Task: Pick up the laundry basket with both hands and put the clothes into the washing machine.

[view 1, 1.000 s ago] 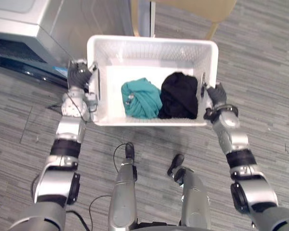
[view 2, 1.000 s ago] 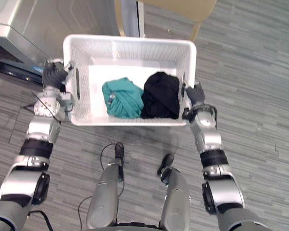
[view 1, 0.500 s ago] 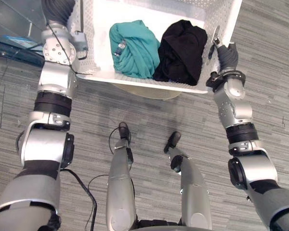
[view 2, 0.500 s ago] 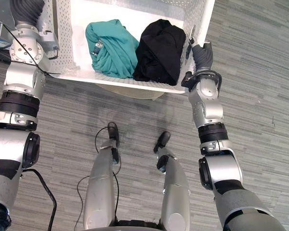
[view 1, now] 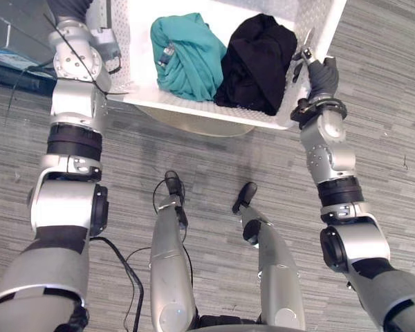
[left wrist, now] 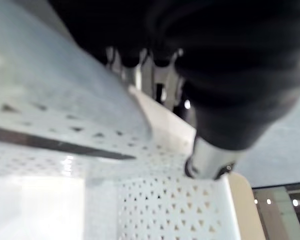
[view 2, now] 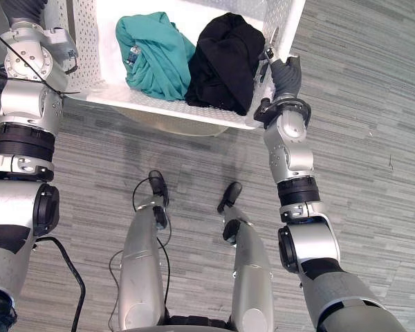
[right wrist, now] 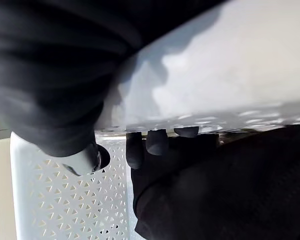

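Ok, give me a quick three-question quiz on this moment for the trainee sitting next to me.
1. How many garments lie in the laundry basket?
2. True or false: the left hand and the right hand are each curled on a side of the basket.
3. Fill in: the garment nearer the right hand is the ___ one.
Key: 1. Two. 2. True. 3. Black: the black garment lies by the right hand, and the teal garment lies toward the left hand.
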You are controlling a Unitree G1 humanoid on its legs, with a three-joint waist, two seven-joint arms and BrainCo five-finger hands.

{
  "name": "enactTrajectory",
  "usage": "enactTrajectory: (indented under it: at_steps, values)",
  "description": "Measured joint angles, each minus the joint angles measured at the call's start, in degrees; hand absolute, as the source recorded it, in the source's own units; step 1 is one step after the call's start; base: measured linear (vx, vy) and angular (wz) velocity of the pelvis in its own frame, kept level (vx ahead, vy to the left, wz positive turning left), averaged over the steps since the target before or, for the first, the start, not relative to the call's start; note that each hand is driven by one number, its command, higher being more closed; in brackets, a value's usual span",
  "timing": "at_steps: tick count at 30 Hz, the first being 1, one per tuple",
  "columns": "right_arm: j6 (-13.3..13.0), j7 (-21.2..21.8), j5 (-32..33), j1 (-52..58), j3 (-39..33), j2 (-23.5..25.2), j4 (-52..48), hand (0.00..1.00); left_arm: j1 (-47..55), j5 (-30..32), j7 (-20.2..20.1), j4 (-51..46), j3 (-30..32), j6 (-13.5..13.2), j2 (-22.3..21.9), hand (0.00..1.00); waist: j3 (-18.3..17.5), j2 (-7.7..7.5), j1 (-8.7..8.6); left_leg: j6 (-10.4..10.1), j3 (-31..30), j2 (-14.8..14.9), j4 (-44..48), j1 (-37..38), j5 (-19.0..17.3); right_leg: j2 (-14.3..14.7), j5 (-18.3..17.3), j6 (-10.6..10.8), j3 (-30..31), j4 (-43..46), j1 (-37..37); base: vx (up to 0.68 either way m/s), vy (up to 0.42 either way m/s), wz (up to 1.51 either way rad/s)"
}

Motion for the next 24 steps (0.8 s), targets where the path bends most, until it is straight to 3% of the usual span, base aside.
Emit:
enactTrajectory:
  at_steps: [12, 18, 24]
  values:
    - [0.6, 2.99, 0.34, -5.17, 2.94, -0.04, 0.5, 0.0, 0.22, -3.45, -3.83, 2.66, 2.47, 1.19, 0.35, 0.0, 0.0, -0.01, 0.0, 0.27, 2.2, 0.42, 0.4, 4.07, -0.18, -1.69, -1.64, -0.52, -0.12, 4.29, 1.45, 0.0, -0.011, 0.0]
    - [0.52, 5.16, 0.11, -5.34, 3.17, -3.81, 1.92, 0.0, 3.29, -3.47, -6.47, 2.64, 2.21, 0.99, 2.14, 0.0, -0.03, -0.06, -0.08, 0.28, 3.43, 0.07, -1.62, 9.84, -0.21, -2.85, -3.31, -0.79, -0.93, 5.19, 6.34, -0.01, -0.033, 0.13]
    - [0.72, 5.46, -0.45, -5.22, 3.13, -4.65, 8.96, 0.0, 5.44, -3.44, -8.13, 5.43, 2.24, 0.55, 1.88, 0.0, -0.06, -0.12, -1.34, -0.01, 4.91, -1.83, -5.1, 13.79, 0.82, -5.24, -4.99, -0.81, -1.42, 7.14, 8.25, 0.03, -0.044, 0.17]
